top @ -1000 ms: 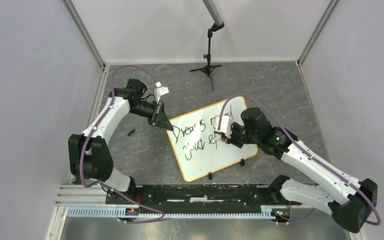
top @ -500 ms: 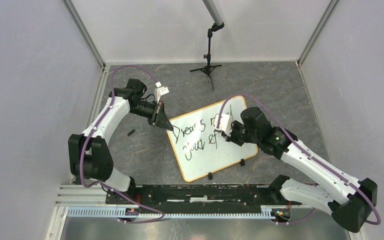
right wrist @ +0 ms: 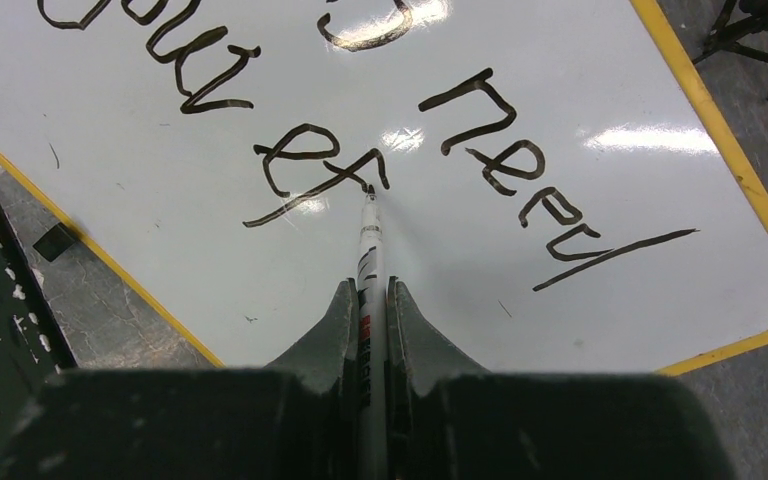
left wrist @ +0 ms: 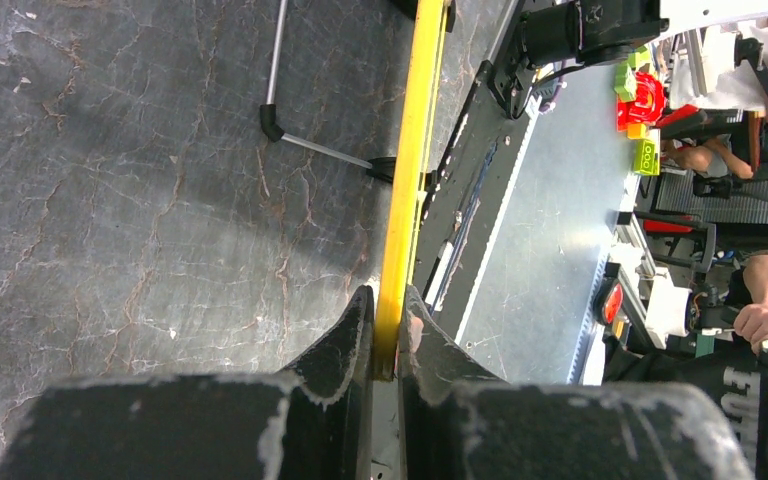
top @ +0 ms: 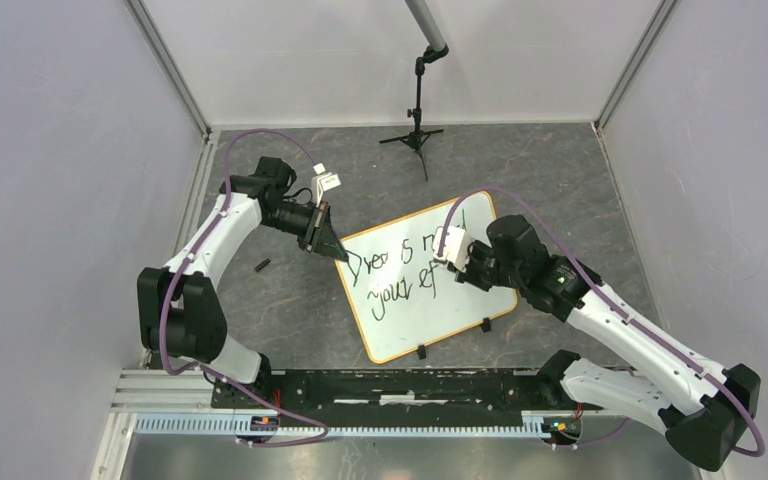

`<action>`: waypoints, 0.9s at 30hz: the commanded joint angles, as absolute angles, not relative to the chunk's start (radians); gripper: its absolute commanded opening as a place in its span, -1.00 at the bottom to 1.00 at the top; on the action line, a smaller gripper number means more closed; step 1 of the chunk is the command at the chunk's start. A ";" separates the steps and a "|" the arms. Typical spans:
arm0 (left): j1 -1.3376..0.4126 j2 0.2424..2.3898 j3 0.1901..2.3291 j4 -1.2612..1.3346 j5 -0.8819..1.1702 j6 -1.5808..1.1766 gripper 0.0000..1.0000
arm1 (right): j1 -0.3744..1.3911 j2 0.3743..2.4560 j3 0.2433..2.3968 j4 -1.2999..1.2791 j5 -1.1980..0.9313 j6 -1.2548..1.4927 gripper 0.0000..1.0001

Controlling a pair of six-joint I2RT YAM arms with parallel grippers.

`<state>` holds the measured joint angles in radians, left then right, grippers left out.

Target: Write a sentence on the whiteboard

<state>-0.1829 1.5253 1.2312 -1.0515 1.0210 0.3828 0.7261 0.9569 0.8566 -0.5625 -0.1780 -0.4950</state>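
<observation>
White whiteboard [top: 415, 322] with yellow-orange rim, propped up askew on the dark table [top: 560, 180], black handwritten sentence [top: 396, 276] across two lines, "Dreams need / your ef"

left arm [top: 207, 243], right arm [top: 628, 335] — white links, black joints | cables [top: 260, 132]: purple | left gripper [left wrist: 388, 320], right gripper [right wrist: 368, 300]: black, scuffed

pale grey walls [top: 50, 180] enclose 3 sides of a dark, crack-veined tabletop [top: 570, 180]. a small black tripod [top: 416, 137] stands at the far edge under a grey pole [top: 426, 25]; a slotted aluminium rail [top: 360, 425] runs along the near edge.
</observation>
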 commanded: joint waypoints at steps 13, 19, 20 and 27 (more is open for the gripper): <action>-0.200 1.541 1.244 -1.021 0.930 0.395 -0.95 | 0.710 0.952 0.908 -0.538 -0.071 -0.482 -1.00; -0.200 1.540 1.243 -1.021 0.930 0.396 -0.95 | 0.710 0.968 0.900 -0.533 -0.094 -0.490 -1.00; -0.199 1.541 1.243 -1.021 0.930 0.396 -0.95 | 0.709 0.972 0.899 -0.533 -0.105 -0.491 -1.00; -0.200 1.539 1.241 -1.020 0.927 0.397 -0.95 | 0.710 0.975 0.891 -0.571 -0.186 -0.520 -1.00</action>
<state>-0.1829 1.5272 1.2312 -1.0508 1.0187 0.3828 0.7128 0.9665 0.8677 -0.5621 -0.1375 -0.4999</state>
